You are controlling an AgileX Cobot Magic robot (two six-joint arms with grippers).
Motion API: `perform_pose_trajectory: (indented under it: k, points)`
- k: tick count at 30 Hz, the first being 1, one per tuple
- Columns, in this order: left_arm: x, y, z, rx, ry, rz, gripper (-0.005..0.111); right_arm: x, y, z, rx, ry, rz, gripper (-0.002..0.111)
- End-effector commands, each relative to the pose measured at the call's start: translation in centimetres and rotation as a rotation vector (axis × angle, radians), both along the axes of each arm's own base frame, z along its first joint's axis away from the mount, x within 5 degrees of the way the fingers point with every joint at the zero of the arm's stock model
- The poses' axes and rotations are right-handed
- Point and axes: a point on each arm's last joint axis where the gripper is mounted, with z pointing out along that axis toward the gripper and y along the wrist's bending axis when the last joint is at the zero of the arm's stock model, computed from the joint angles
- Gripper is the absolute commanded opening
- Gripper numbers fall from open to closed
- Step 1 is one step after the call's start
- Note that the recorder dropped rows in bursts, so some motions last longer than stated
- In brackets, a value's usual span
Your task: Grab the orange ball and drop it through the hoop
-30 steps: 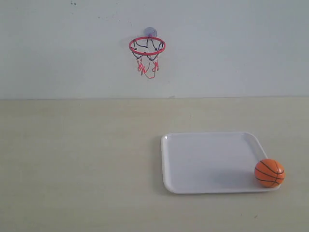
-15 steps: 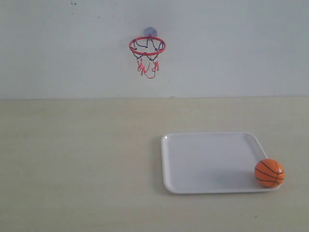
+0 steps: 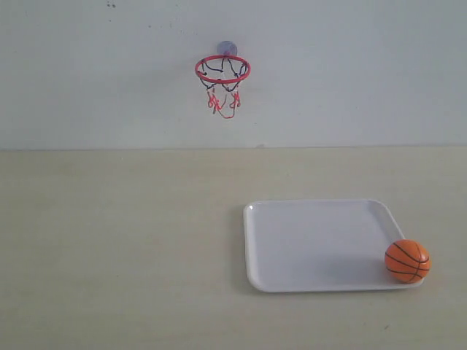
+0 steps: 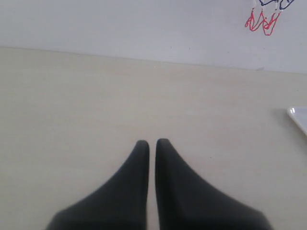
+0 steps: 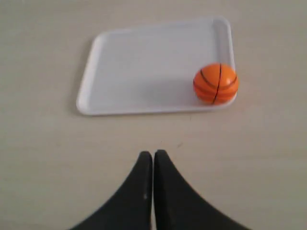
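The orange ball (image 3: 407,261) with black seams rests on the front right corner of a white tray (image 3: 314,240). The right wrist view also shows the ball (image 5: 216,83) on the tray's corner (image 5: 144,72). The hoop (image 3: 222,69) with its red ring and black-and-red net hangs on the back wall by a greyish suction cup; only the net's lower tips (image 4: 263,21) reach into the left wrist view. My left gripper (image 4: 151,143) is shut over bare tabletop. My right gripper (image 5: 153,154) is shut too, a short way in front of the tray. Neither gripper appears in the exterior view.
The tray lies on a pale wooden table (image 3: 117,240) that meets a white wall (image 3: 350,73) at the back. A corner of the tray (image 4: 300,117) shows at the edge of the left wrist view.
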Motion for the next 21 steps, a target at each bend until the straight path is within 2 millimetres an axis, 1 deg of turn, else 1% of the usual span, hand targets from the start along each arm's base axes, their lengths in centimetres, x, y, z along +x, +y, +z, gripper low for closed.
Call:
perform_pose_trajectory:
  k: [1,2,3,5,6,7,8,9,10,11,12,13,15,16,18,20,21]
  points:
    - [0.0,0.0,-0.1,-0.004,-0.004,0.0,0.004,1.0,0.6,-0.8,0.159,0.162,-0.079,0.0]
    - [0.0,0.0,-0.1,-0.004,-0.004,0.0,0.004,1.0,0.7,-0.7,0.172,0.164,-0.082,0.0]
    - [0.0,0.0,-0.1,-0.004,-0.004,0.0,0.004,1.2,0.6,-0.7,0.134,0.135,-0.051,0.0]
    - [0.0,0.0,-0.1,-0.004,-0.004,0.0,0.004,1.7,0.7,-0.3,-0.019,0.056,0.09,0.0]
    - [0.0,0.0,-0.1,-0.004,-0.004,0.0,0.004,2.0,0.7,-0.1,-0.022,0.073,0.096,0.0]
    - [0.0,0.0,-0.1,-0.004,-0.004,0.0,0.004,3.2,0.8,0.4,-0.049,0.142,0.112,0.0]
    - [0.0,0.0,-0.1,-0.004,-0.004,0.0,0.004,3.8,0.9,0.8,-0.061,0.171,0.116,0.0]
    - [0.0,0.0,-0.1,-0.004,-0.004,0.0,0.004,5.7,0.9,1.0,-0.093,0.253,0.116,0.0]
    - [0.0,0.0,-0.1,-0.004,-0.004,0.0,0.004,7.1,1.0,1.0,-0.093,0.3,0.116,0.0]
    - [0.0,0.0,-0.1,-0.004,-0.004,0.0,0.004,8.5,1.2,0.9,-0.098,0.331,0.119,0.004]
    - [0.0,0.0,-0.1,-0.004,-0.004,0.0,0.004,10.0,1.3,0.8,-0.101,0.353,0.12,0.014]
    - [0.0,0.0,-0.1,-0.004,-0.004,0.0,0.004,11.5,1.4,0.5,-0.116,0.369,0.119,0.028]
    - [0.0,0.0,-0.1,-0.004,-0.004,0.0,0.004,14.1,1.4,0.2,-0.154,0.379,0.108,0.066]
    - [0.0,0.0,-0.1,-0.004,-0.004,0.0,0.004,15.3,1.2,-0.3,-0.172,0.394,0.08,0.076]
    - [0.0,0.0,-0.1,-0.004,-0.004,0.0,0.004,16.6,1.1,-1.3,-0.198,0.427,0.056,0.074]
    - [0.0,0.0,-0.1,-0.004,-0.004,0.0,0.004,17.7,1.0,-2.9,-0.216,0.465,0.044,0.07]
    - [0.0,0.0,-0.1,-0.004,-0.004,0.0,0.004,18.2,1.0,-3.7,-0.219,0.473,0.04,0.07]
